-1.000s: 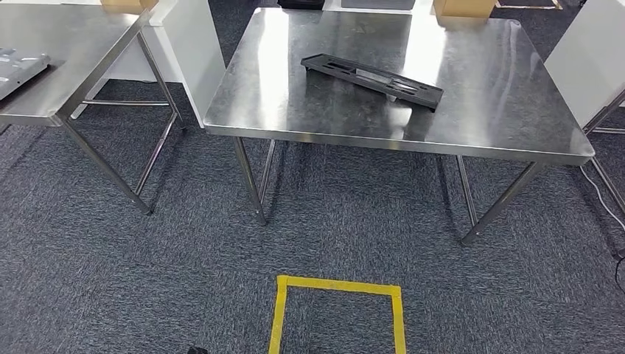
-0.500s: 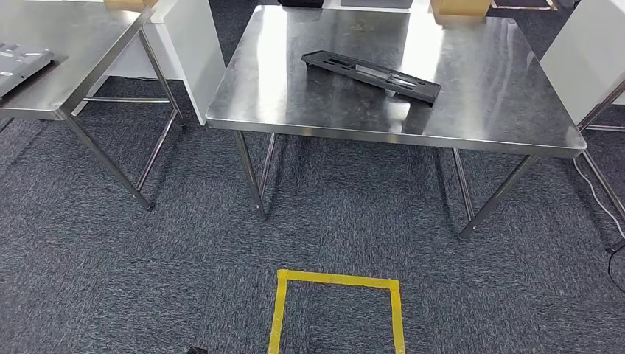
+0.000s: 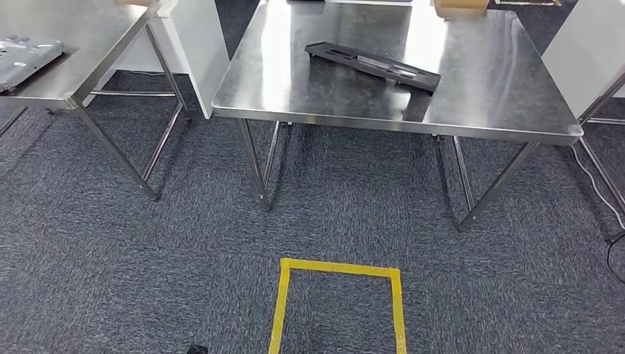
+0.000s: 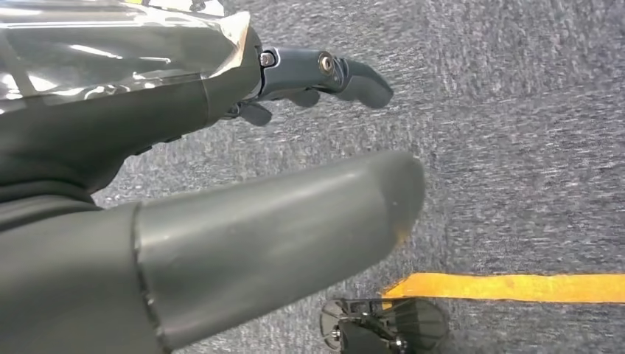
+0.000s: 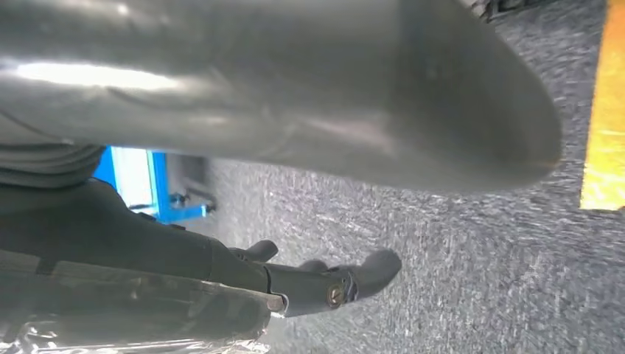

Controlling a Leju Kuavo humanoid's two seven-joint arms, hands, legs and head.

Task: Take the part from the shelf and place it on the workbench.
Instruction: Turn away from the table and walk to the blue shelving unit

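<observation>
A long black flat part [image 3: 372,66] with cut-outs lies slantwise on the steel workbench [image 3: 486,96] ahead of me in the head view. Both arms hang low over the carpet. In the left wrist view my left hand [image 4: 221,192] has its thick thumb stretched out and its darker fingers [image 4: 324,74] apart from it, with nothing between them. In the right wrist view my right hand [image 5: 295,162] looks the same: thumb spread wide from the fingers [image 5: 332,287], holding nothing.
A second steel table [image 3: 88,33] stands at the left with a grey metal piece [image 3: 26,55] on it. White panels [image 3: 195,44] flank the workbench. A yellow tape square [image 3: 284,310] marks the carpet near me. A cable [image 3: 598,181] runs at the right.
The whole head picture has shifted: workbench and tape square sit a little higher in the frame, so the camera moved. The black part keeps its place on the workbench.
</observation>
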